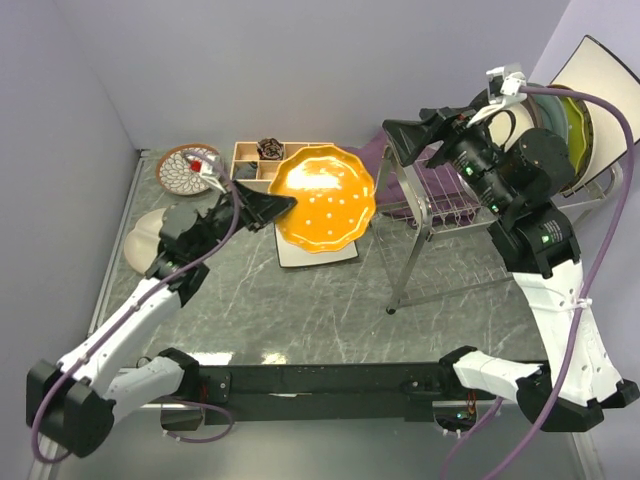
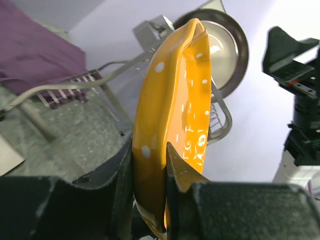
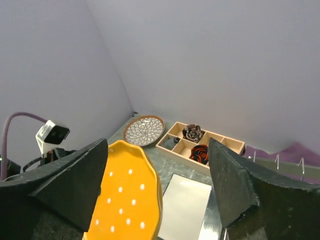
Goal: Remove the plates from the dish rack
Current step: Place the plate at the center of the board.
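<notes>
Orange scalloped plate (image 1: 322, 197): glossy glaze with white dots, bright highlights. Silver wire dish rack (image 1: 440, 205): smooth, shiny metal tubing. Grey-green veined counter (image 1: 330, 310): stone-look surface, faint sheen. Purple cloth (image 2: 35, 55): soft, matt fabric. Pale wooden compartment tray (image 3: 230, 145): bare, unvarnished-looking wood. Black left tool (image 2: 149, 165): matt plastic, fingers finely toothed along the edge. White square plate (image 3: 185, 207): smooth, satin finish.

Obstacles: dish rack (image 1: 432, 205) right, wooden compartment tray (image 1: 250, 155) rear, white square plate (image 1: 320, 255) under orange scalloped plate (image 1: 322, 198); passage: tabletop (image 1: 330, 310) along near edge
</notes>
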`<action>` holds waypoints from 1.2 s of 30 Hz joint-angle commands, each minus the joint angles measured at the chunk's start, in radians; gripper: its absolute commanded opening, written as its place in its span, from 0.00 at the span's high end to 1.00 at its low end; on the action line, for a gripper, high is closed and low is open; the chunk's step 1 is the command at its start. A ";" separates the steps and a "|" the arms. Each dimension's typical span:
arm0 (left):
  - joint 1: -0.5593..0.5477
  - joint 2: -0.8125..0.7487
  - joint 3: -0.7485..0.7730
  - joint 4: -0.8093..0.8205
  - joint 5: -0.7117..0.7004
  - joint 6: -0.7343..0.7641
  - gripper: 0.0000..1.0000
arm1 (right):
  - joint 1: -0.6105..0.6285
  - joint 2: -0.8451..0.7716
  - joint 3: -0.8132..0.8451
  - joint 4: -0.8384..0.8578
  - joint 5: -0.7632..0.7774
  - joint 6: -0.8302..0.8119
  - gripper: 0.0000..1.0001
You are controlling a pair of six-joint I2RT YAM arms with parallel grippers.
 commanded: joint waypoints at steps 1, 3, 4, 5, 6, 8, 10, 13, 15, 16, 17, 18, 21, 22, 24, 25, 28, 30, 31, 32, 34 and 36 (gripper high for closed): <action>0.081 -0.154 0.038 -0.063 -0.010 0.010 0.99 | 0.001 0.003 0.070 -0.002 -0.005 0.011 0.07; 0.112 -0.194 0.060 -0.165 -0.042 0.044 0.99 | 0.022 0.000 0.079 -0.028 0.047 0.005 0.00; 0.145 -0.207 0.060 -0.234 -0.053 0.076 0.99 | 0.035 -0.010 0.079 -0.033 0.072 0.000 0.00; 0.164 -0.222 0.063 -0.274 -0.062 0.087 0.99 | 0.050 -0.015 0.079 -0.039 0.107 -0.006 0.00; 0.182 -0.225 0.063 -0.300 -0.067 0.093 0.99 | 0.093 -0.018 0.077 -0.043 0.137 -0.020 0.00; 0.245 -0.216 0.058 -0.359 -0.059 0.102 0.99 | 0.143 -0.020 0.085 -0.065 0.223 -0.037 0.00; 0.296 -0.198 0.028 -0.371 -0.038 0.075 0.99 | 0.223 -0.007 0.094 -0.089 0.279 -0.071 0.00; 0.394 -0.176 -0.051 -0.353 -0.025 0.050 0.99 | 0.288 -0.013 0.077 -0.123 0.328 -0.092 0.00; 0.465 -0.164 -0.098 -0.373 -0.067 0.052 0.99 | 0.308 -0.039 0.001 -0.102 0.325 -0.080 0.00; 0.509 -0.158 -0.115 -0.370 -0.075 0.056 0.99 | 0.320 -0.071 -0.031 -0.085 0.322 -0.081 0.00; 0.523 -0.147 -0.132 -0.361 -0.090 0.055 0.99 | 0.344 -0.088 -0.092 -0.059 0.322 -0.081 0.00; 0.537 -0.139 -0.169 -0.336 -0.094 0.052 0.99 | 0.355 -0.102 -0.120 -0.048 0.323 -0.081 0.00; 0.557 -0.089 -0.233 -0.284 -0.104 0.033 0.99 | 0.397 -0.138 -0.200 -0.028 0.340 -0.075 0.00; 0.555 -0.073 -0.247 -0.246 -0.105 0.026 0.99 | 0.407 -0.153 -0.215 -0.022 0.342 -0.075 0.00; 0.555 -0.017 -0.287 -0.203 -0.101 0.013 0.99 | 0.429 -0.168 -0.255 -0.004 0.346 -0.071 0.00; 0.557 0.006 -0.298 -0.158 -0.096 0.006 0.99 | 0.436 -0.184 -0.269 0.009 0.346 -0.072 0.00; 0.555 0.095 -0.308 -0.121 -0.087 0.001 0.99 | 0.452 -0.207 -0.308 0.044 0.357 -0.080 0.00; 0.555 0.143 -0.313 -0.101 -0.105 0.000 0.99 | 0.452 -0.220 -0.324 0.062 0.363 -0.083 0.00; 0.555 0.154 -0.316 -0.092 -0.123 0.001 0.99 | 0.453 -0.222 -0.328 0.068 0.363 -0.087 0.00; 0.557 0.173 -0.318 -0.081 -0.131 0.001 0.99 | 0.453 -0.224 -0.322 0.062 0.360 -0.091 0.00; 0.555 0.201 -0.318 -0.077 -0.156 0.001 0.99 | 0.453 -0.230 -0.312 0.050 0.357 -0.095 0.00; 0.557 0.215 -0.321 -0.081 -0.177 0.000 0.99 | 0.453 -0.251 -0.314 0.046 0.356 -0.097 0.00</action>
